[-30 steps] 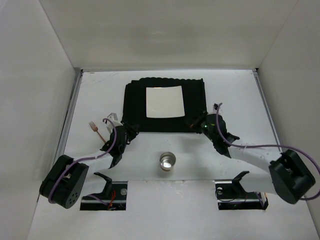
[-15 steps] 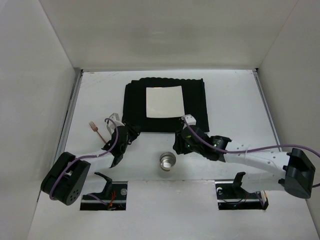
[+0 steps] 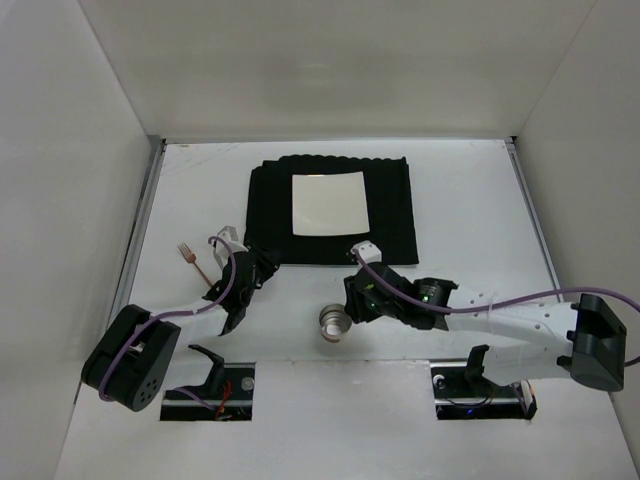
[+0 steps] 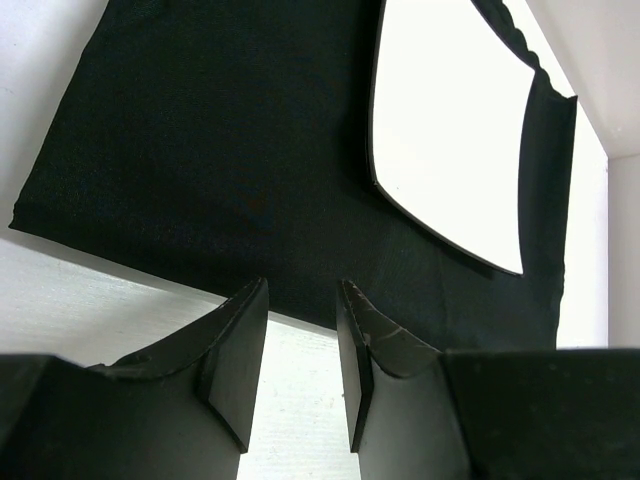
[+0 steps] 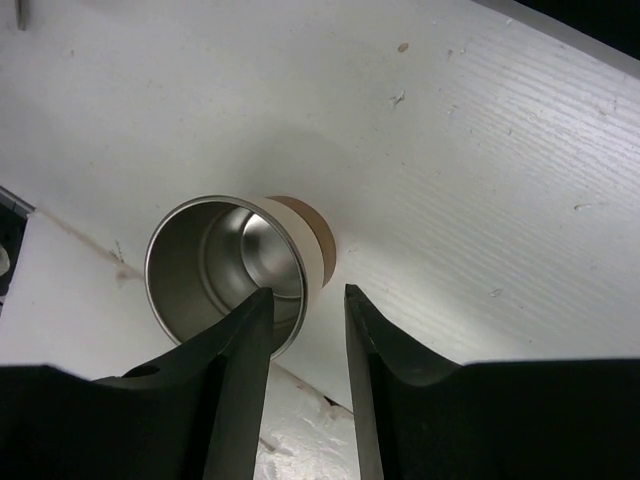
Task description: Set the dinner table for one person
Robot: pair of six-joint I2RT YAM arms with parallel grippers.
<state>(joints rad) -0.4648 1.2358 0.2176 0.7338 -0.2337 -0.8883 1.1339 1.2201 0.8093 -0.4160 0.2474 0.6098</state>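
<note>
Our table [image 3: 470,190] fills the view. Toward 12 o'clock, a mat [image 3: 270,200] bears a plate [image 3: 328,203]. Off the mat, we judge the fork [image 3: 192,258] at its 8 and the cup [image 3: 334,322] at its 6 unplaced. Right claw [image 5: 306,300], part open, straddles the cup's wall; left claw [image 4: 302,290], narrowly open, holds nothing.

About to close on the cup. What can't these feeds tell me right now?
- Right wrist: fingers of the right gripper cover the near rim of the metal cup; contact cannot be told.
- Top external: the right arm hides those fingers.
- Top external: the fork loses its handle end at the left arm; tines too small to count.
- Left wrist: the white plate is cut off by the top edge.
</note>
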